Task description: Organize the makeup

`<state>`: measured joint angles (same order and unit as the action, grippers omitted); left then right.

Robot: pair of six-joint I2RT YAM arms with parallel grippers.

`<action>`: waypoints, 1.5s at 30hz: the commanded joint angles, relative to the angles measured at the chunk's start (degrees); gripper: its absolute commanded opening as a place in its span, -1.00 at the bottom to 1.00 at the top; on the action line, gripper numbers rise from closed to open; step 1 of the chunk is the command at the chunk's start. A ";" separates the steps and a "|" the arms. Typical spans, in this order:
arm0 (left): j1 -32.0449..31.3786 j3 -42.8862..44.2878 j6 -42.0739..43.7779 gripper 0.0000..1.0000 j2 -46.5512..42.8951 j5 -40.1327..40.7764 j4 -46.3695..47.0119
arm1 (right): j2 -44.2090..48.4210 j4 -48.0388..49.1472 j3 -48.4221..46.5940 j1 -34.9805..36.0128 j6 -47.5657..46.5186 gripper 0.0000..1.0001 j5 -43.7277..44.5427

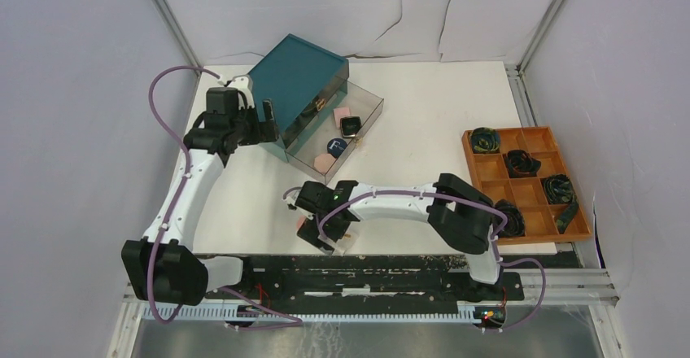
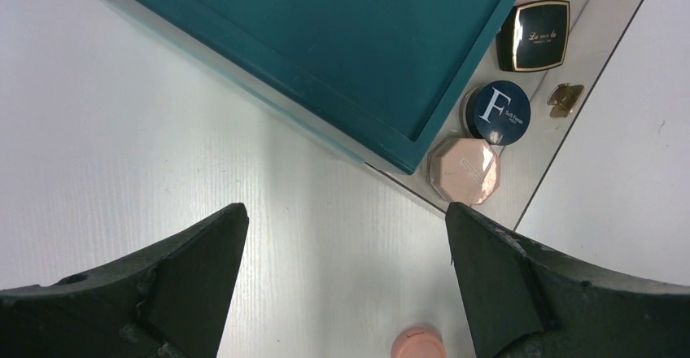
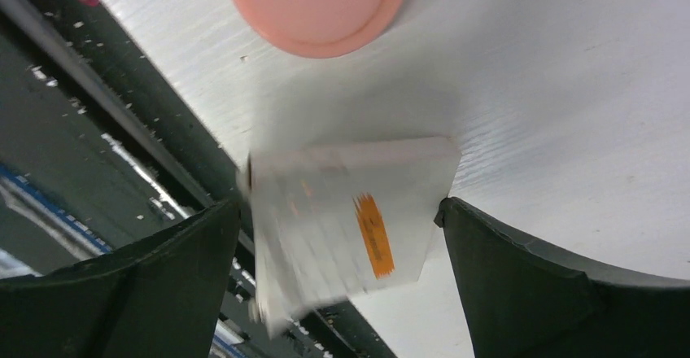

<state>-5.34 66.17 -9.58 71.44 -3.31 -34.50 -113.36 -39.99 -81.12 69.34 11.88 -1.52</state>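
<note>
The clear drawer [image 1: 368, 112] of the teal box [image 1: 297, 77] stands pulled out. It holds a pink square [image 1: 342, 114], a black square compact [image 1: 351, 126], the dark-blue "F" tin [image 1: 336, 146] and a pink faceted compact [image 1: 324, 163]. My left gripper [image 1: 267, 122] is open and empty beside the box's left front; its view shows the tin [image 2: 498, 112], both compacts [image 2: 533, 35] [image 2: 465, 169] and a pink disc [image 2: 417, 343]. My right gripper [image 3: 340, 211] is open wide at the table's front edge, with a blurred, tilted white pad [image 3: 350, 228] spanning its fingers. A pink disc [image 3: 317, 4] lies just beyond.
An orange compartment tray [image 1: 533, 181] with dark rolled bundles sits at the right. A black rail [image 1: 366, 272] runs along the near table edge, under the pad's overhang. A gold clasp [image 2: 564, 99] sits on the drawer front. Grey walls close in both sides.
</note>
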 commanded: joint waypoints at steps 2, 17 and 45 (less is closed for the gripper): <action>-0.28 -0.71 -2.02 0.96 -1.80 -1.51 2.79 | -4.86 5.25 4.53 -0.26 2.53 1.00 2.14; -0.22 -0.66 -1.28 0.96 -1.48 -0.87 2.87 | -5.29 2.43 3.45 -1.02 -1.35 0.66 10.22; -0.24 0.44 -0.21 0.97 -1.21 -1.52 2.60 | -12.87 -9.61 -54.32 -28.66 -5.45 -0.46 7.56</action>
<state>-5.39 64.34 -9.56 71.18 -3.62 -33.89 -118.72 -51.53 -130.17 42.17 4.75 8.38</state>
